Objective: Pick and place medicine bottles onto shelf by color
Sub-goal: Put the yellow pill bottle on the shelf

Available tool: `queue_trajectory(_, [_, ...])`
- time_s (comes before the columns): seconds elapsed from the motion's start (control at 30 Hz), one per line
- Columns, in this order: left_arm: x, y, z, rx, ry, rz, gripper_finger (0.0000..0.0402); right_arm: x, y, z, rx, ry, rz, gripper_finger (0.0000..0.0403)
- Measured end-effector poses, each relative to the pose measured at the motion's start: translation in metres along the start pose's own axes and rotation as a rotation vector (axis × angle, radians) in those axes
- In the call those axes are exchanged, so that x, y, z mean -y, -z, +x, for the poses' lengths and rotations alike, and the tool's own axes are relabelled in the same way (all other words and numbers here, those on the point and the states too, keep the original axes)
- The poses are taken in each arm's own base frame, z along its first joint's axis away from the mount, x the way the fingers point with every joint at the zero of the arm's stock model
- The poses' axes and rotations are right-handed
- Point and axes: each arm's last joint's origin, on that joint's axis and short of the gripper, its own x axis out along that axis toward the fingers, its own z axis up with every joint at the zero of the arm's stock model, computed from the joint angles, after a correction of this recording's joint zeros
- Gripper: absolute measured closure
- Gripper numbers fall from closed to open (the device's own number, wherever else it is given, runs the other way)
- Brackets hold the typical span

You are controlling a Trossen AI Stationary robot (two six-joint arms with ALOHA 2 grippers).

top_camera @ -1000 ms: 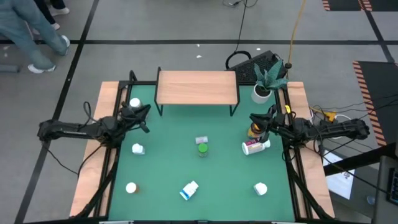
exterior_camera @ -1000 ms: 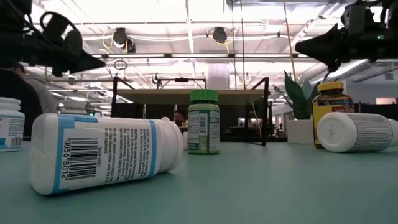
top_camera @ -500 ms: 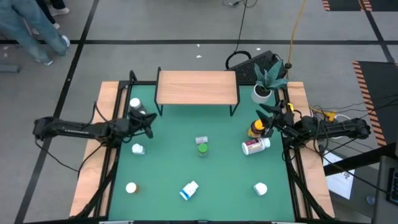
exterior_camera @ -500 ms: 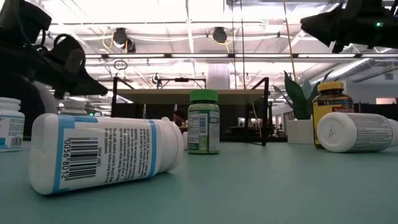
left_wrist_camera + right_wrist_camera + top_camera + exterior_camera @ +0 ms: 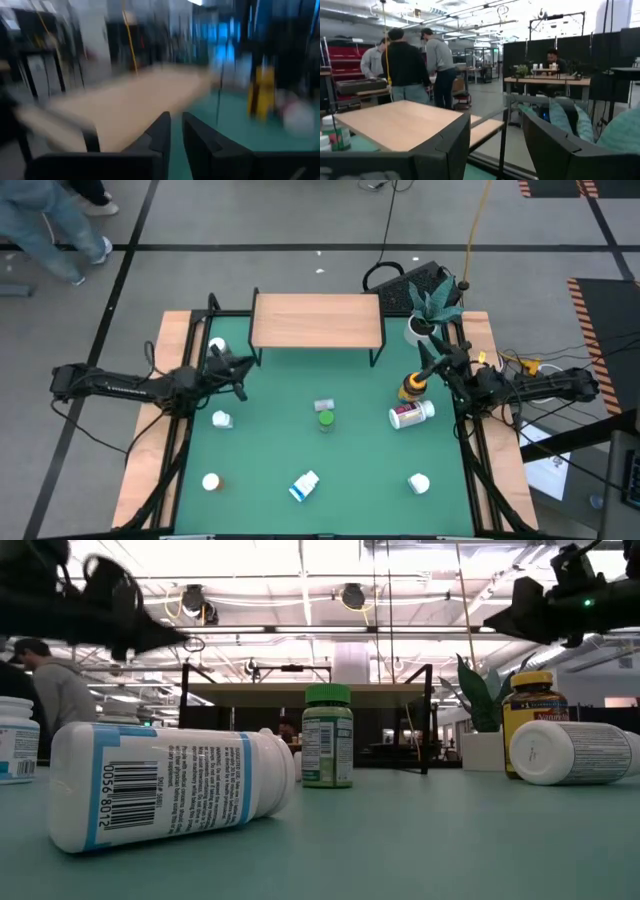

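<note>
The light-wood shelf (image 5: 315,320) stands on black legs at the far middle of the green table. Several medicine bottles rest on the mat: a green one (image 5: 326,420) upright in the middle, an amber one with a yellow cap (image 5: 410,388) upright at the right, a red-labelled one (image 5: 410,415) on its side beside it, and a blue-labelled one (image 5: 304,486) on its side near the front. My left gripper (image 5: 240,363) hovers shut near a white-capped bottle (image 5: 217,346), touching nothing. My right gripper (image 5: 430,360) is open and empty, above and just beyond the amber bottle.
A white plant pot (image 5: 420,330) stands at the far right, close to my right gripper. More white-capped bottles stand at the left (image 5: 222,419), front left (image 5: 211,481) and front right (image 5: 418,482). Wooden rails line both sides. People stand in the room beyond.
My right gripper has moved from over the amber bottle toward the table's far right, nearer the plant pot, opening. My left gripper dipped a little toward the near edge and then rose again. No bottle has moved.
</note>
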Motion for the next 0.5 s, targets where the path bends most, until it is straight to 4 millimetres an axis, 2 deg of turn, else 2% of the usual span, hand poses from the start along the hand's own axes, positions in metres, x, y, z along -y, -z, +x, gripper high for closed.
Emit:
queue_trajectory(0.13, [-0.002,-0.011,0.001,0.108,-0.024,-0.031,0.0301,0.000,-0.002,-0.001,0.017,-0.013,-0.010,0.0227])
queue_trajectory(0.27, [-0.001,-0.005,0.003,0.055,-0.022,0.074,0.0259,-0.012,0.005,-0.005,0.005,-0.282,-0.032,0.0222])
queue_trajectory(0.37, [0.000,-0.004,0.003,0.048,-0.019,0.062,0.0235,-0.016,0.008,-0.007,-0.036,-0.317,0.050,0.0210])
queue_trajectory(0.43, [0.000,-0.005,0.004,0.065,-0.019,0.012,0.0225,-0.019,0.000,-0.007,-0.053,-0.350,0.113,0.0198])
queue_trajectory(0.5, [0.001,-0.005,0.003,0.065,-0.007,-0.007,0.0220,-0.025,-0.014,-0.005,-0.086,-0.381,0.092,0.0183])
